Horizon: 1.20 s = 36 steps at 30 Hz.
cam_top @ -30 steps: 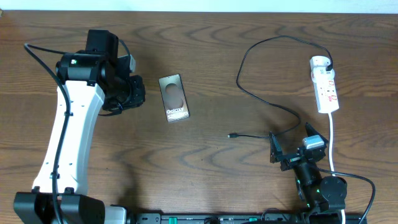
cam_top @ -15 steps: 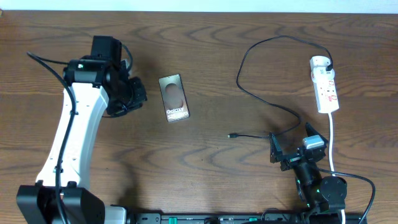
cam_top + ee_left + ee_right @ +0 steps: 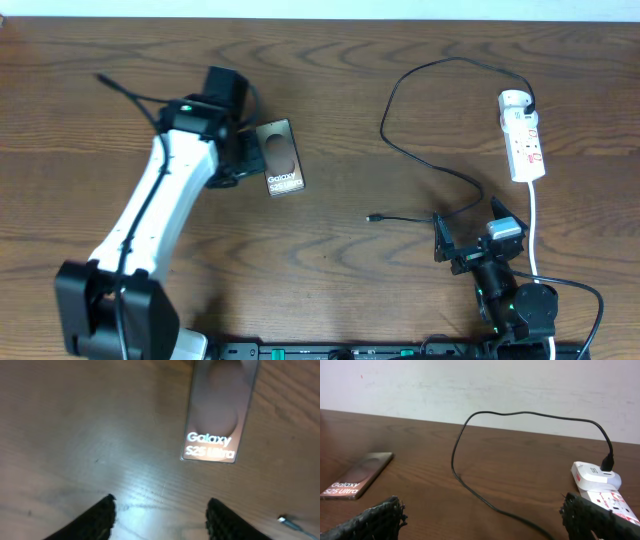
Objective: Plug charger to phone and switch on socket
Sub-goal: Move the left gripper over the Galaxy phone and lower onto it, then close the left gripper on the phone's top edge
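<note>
I have the left claw (image 3: 161, 502) spread just short of the phone (image 3: 218, 410).
The right claw (image 3: 481, 506) is spread wide too, well above the counter (image 3: 420, 477).

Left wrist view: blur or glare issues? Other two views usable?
Left wrist: soft overall, with a bright glare patch on the table, though the phone lettering reads. Overhead: sharp except for the motion-blurred left arm, and evenly lit, charger and socket distinct. Right wrist: mid-scene crisp, its fingertips at the bottom corners slightly soft.

Looks down past the wide-spread, empty left end effector (image 3: 161, 507) onto the phone (image 3: 215, 415) lying flat on the bench (image 3: 75, 435), charger (image 3: 286, 520) tip beside one fingertip.
</note>
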{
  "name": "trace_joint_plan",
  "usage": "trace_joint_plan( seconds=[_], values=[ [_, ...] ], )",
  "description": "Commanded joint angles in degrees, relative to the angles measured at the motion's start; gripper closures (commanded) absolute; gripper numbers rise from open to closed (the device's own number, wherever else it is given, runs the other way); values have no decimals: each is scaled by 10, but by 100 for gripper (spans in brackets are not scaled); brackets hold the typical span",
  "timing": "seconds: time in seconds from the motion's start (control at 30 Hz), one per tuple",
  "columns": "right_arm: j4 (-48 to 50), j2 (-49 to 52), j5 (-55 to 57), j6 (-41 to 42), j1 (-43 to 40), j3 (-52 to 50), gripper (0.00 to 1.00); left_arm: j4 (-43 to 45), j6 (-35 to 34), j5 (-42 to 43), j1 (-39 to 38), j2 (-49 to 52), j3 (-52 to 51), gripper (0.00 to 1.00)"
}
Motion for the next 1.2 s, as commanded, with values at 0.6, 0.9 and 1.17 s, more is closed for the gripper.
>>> trace_joint_plan(
  seconds=[0.6,0.9,1.17],
  values=[
    [-2,-3,-2,2,0,-1,1,99,-60,-25,-68,131,-3,2],
    [-2,-3,-2,2,0,0,1,168,-46,-54,-68,132,-5,2],
    [-2,-3,-2,2,0,0,1,247,-40,-79,-68,151,-6,2]
  ],
)
